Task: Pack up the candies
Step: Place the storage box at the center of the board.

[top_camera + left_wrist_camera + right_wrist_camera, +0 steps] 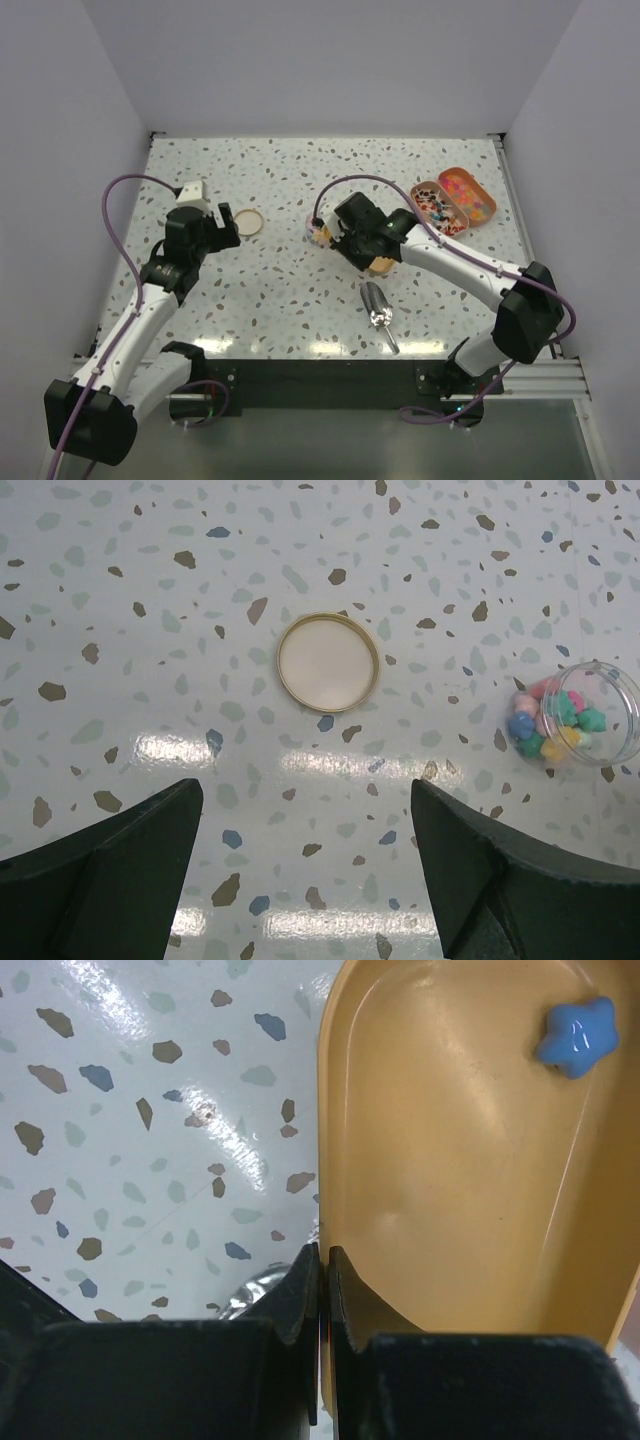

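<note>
My right gripper (322,1252) is shut on the rim of a tan oval dish (450,1180), and a single blue star-shaped candy (575,1038) lies in the dish's far end. In the top view this dish (380,266) peeks out under the right gripper (368,255). A small clear jar (580,715) holding mixed-colour candies stands upright, seen in the top view as the jar (318,230) just left of the right gripper. Its round gold-rimmed lid (328,662) lies flat ahead of my left gripper (305,810), which is open and holds nothing.
Two oval trays stand at the back right, a tan one (440,208) and an orange one (467,193), both with loose candies. A metal scoop (380,312) lies near the table's front edge, below the right gripper. The lid (250,222) lies right of the left gripper (224,228).
</note>
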Robot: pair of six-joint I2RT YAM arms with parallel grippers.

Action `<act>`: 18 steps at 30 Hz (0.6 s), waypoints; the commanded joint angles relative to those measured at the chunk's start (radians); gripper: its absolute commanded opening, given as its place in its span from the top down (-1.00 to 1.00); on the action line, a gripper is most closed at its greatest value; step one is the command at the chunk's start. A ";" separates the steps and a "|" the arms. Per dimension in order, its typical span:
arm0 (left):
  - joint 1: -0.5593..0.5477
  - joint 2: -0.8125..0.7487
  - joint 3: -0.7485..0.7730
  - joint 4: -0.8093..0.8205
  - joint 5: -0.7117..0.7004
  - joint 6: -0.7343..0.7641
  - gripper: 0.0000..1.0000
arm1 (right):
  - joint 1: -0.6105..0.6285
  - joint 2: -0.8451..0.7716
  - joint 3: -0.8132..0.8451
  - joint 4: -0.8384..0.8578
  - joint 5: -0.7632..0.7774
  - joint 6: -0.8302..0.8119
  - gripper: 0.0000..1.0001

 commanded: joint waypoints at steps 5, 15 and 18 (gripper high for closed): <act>0.011 0.013 -0.001 0.048 0.016 0.003 -0.80 | -0.071 -0.007 -0.036 0.066 0.005 0.045 1.00; 0.011 0.018 -0.001 0.049 0.021 0.004 -0.80 | -0.284 0.100 -0.052 0.180 -0.036 0.080 1.00; 0.011 0.017 -0.001 0.049 0.022 0.004 -0.80 | -0.324 0.165 -0.040 0.223 -0.029 0.074 1.00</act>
